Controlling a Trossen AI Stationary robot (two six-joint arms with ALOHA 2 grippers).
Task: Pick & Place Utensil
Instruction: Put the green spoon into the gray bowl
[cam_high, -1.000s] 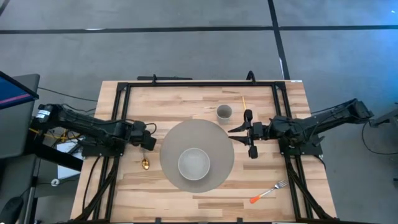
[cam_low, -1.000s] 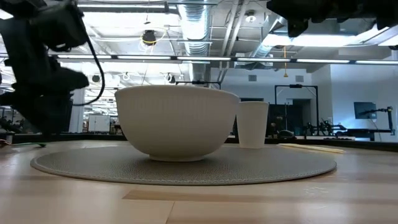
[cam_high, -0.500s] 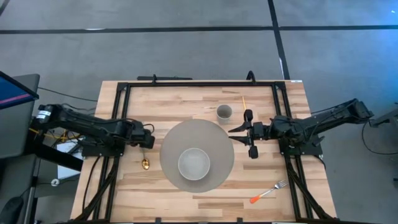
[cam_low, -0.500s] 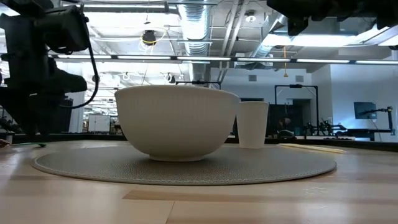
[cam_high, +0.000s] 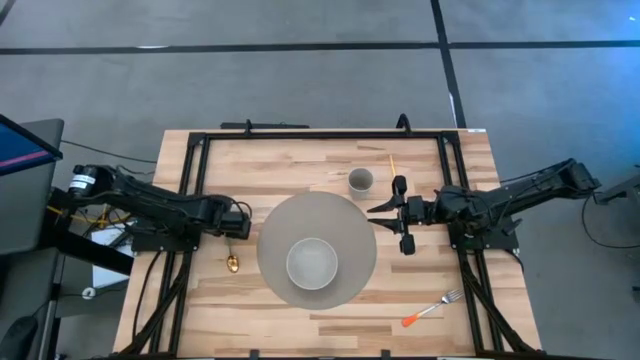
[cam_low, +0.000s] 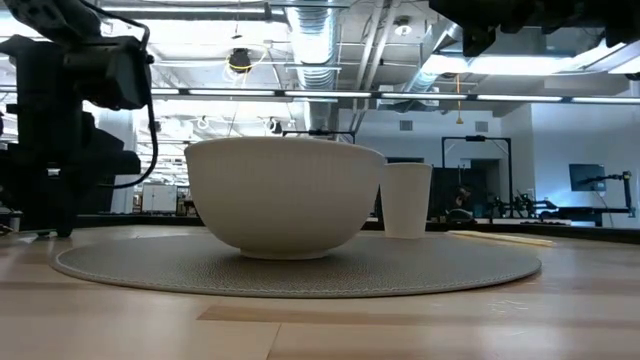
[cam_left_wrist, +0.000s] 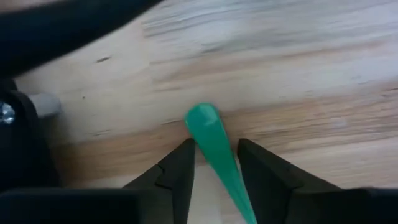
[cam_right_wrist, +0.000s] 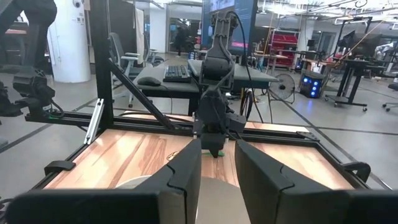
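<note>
— Two utensils are seen on the table: a spoon with a green handle, just left of the mat, and a fork with an orange handle near the front right corner. Which one is being worked on?

— The spoon, as far as can be judged. The left gripper is lowered over it, and the green handle is seen between the two fingers, right down at the wood. The jaws stand narrowly apart around the handle; whether it is already pinched cannot be told.

— So nothing is placed yet?

— Nothing. The spoon's bowl is seen lying on the wood in the high view, so it is not lifted. The bowl on the mat looks empty from above, and the cup stands apart behind it.

— And the right arm?

— The right gripper is held above the mat's right edge, jaws partly open, holding nothing. The fork is untouched.

— What is left, then?

— Nearly all of it, by this reading: closing on the handle, lifting, carrying and setting down.
</note>
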